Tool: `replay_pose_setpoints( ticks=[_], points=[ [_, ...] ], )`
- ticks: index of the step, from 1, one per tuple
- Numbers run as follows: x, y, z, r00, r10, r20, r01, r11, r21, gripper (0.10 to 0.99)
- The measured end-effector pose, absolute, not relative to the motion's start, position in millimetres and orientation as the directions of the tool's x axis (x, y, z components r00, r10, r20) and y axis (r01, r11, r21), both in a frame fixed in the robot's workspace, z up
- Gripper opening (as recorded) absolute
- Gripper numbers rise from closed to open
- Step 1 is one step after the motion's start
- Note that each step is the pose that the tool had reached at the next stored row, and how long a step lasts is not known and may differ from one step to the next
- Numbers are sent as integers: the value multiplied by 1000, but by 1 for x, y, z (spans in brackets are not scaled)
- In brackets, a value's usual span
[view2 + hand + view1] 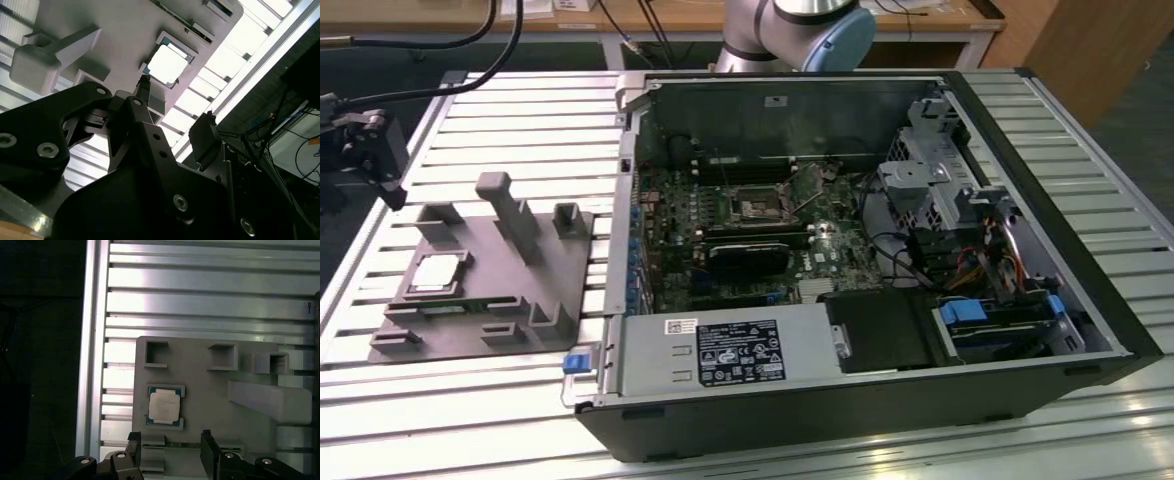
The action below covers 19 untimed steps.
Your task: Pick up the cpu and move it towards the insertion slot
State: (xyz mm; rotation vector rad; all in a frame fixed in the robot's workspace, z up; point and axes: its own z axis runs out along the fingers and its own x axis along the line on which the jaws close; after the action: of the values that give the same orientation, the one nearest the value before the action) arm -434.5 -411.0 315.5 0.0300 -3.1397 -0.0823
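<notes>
The cpu (438,272) is a small square chip with a shiny silver top. It lies flat in a recess of the grey fixture (520,290) at the exterior view's left. In both wrist views the cpu (164,406) (165,65) lies a little beyond my fingertips, untouched. My gripper (170,440) (174,110) hangs above the fixture, open, with nothing between its black fingers (207,440). In the exterior view the gripper (376,165) is the black part at the left edge. The insertion slot (758,206) is the square socket on the motherboard inside the open computer case.
The open black computer case (1014,400) fills the middle and right of the slatted metal table (520,120). A tall post (507,210) and several raised pockets stand on the fixture. A thin green memory stick (175,445) lies in it beside the cpu. The table's edge (92,365) runs close by.
</notes>
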Motion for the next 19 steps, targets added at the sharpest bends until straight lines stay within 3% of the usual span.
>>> replay_pose_setpoints(
  ticks=[17, 19],
  points=[
    [-435, -411, 302, -1000, -19, 0, -19, 998, 53, 592],
    [-435, -411, 300, -1000, -19, 0, -19, 998, 53, 659]
  ],
)
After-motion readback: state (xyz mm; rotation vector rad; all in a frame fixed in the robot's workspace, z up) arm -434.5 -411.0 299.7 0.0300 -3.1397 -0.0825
